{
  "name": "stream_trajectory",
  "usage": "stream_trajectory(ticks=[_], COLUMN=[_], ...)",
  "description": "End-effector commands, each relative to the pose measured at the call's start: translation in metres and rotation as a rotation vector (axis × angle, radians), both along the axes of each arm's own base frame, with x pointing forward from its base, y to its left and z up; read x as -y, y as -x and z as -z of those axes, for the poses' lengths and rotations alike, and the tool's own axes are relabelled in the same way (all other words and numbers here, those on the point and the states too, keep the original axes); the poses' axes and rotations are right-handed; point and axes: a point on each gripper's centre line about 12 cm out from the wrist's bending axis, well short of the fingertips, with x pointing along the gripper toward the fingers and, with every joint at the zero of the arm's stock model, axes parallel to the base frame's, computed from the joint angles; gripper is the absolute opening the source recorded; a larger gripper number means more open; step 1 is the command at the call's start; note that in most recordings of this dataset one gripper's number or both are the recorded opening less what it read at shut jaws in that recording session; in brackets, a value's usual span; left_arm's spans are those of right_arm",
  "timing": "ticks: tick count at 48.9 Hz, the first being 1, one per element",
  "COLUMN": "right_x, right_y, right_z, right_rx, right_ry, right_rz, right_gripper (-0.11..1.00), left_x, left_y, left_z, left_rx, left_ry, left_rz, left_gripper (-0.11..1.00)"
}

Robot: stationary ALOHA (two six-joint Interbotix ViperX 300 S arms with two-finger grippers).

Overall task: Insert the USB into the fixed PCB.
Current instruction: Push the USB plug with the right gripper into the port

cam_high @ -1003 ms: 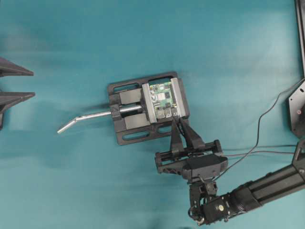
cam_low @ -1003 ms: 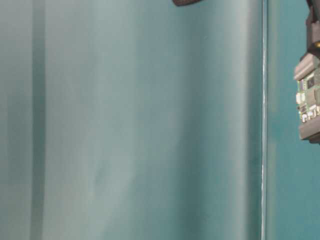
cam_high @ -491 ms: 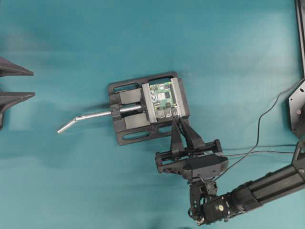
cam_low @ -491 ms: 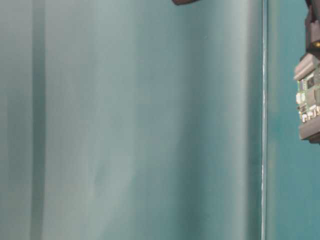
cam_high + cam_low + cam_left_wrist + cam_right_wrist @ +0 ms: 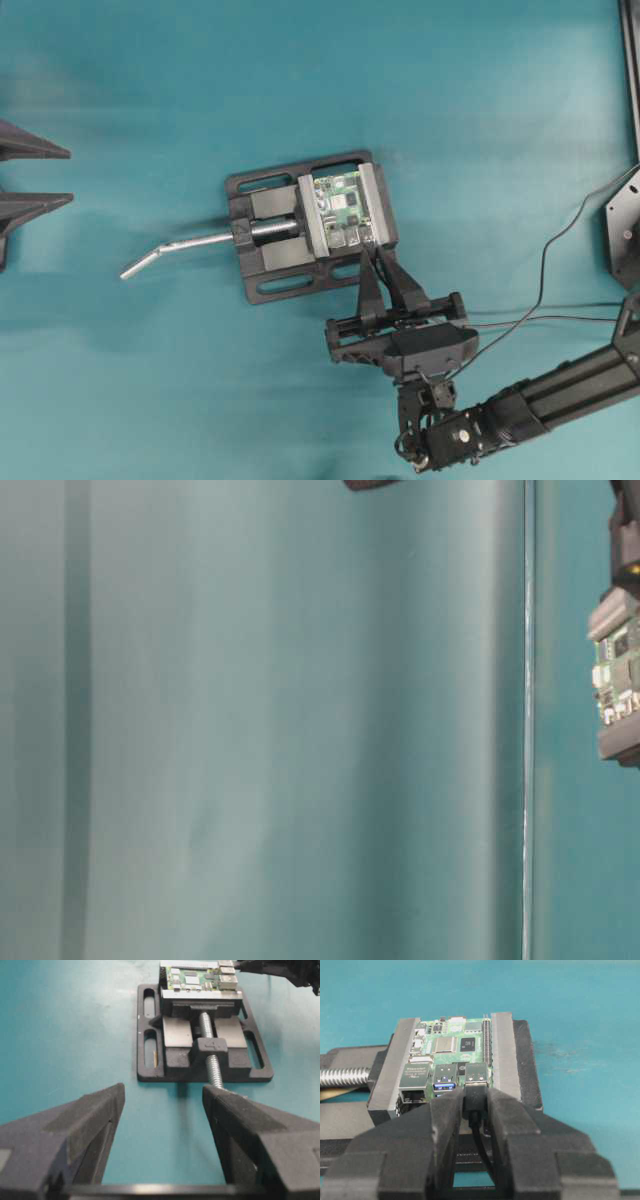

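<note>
The black vise (image 5: 305, 228) clamps the fixed PCB (image 5: 454, 1055) mid-table; the right gripper (image 5: 475, 1105) pinches the USB (image 5: 475, 1096), whose tip meets a board port; the left gripper (image 5: 162, 1110) idles wide, empty; insertion seems underway, needing a straight push.

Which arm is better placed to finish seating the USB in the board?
Right. The right gripper is shut on the USB, its plug at a port on the fixed PCB. The left gripper stands open, empty, off to the left of the vise.
</note>
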Motion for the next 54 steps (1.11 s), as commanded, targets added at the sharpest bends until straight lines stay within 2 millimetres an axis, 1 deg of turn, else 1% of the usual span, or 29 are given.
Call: stream_trajectory(ticks=[1,19,23,30,32,54], right_x=[0.01,0.007,0.007,0.005,0.005,-0.002], right_y=[-0.006,-0.005,-0.005,-0.005,-0.005,-0.003], right_z=[-0.015,-0.017,-0.016,-0.017,-0.017,-0.019], right_rx=[0.038,0.03,0.028,0.028,0.027,0.003], right_ry=[0.004,0.004,0.005,0.005,0.004,-0.005], right_rz=[0.021,0.012,0.011,0.008,0.007,-0.003], right_gripper=[0.19,0.19,0.24,0.35,0.37,0.38], left_x=[0.0,0.0,0.0,0.0,0.0,0.0], left_y=[-0.002,-0.002,-0.002,-0.002,-0.002,-0.002], left_z=[-0.009,-0.009,-0.008,-0.009,-0.009,-0.009], left_rx=[0.022,0.021,0.018,0.022,0.02,0.02], left_ry=[-0.001,-0.002,-0.002,-0.001,-0.001,-0.001], left_rz=[-0.002,-0.001,-0.001,-0.002,-0.002,-0.002], left_gripper=[0.68,0.68,0.68,0.68,0.68,0.68])
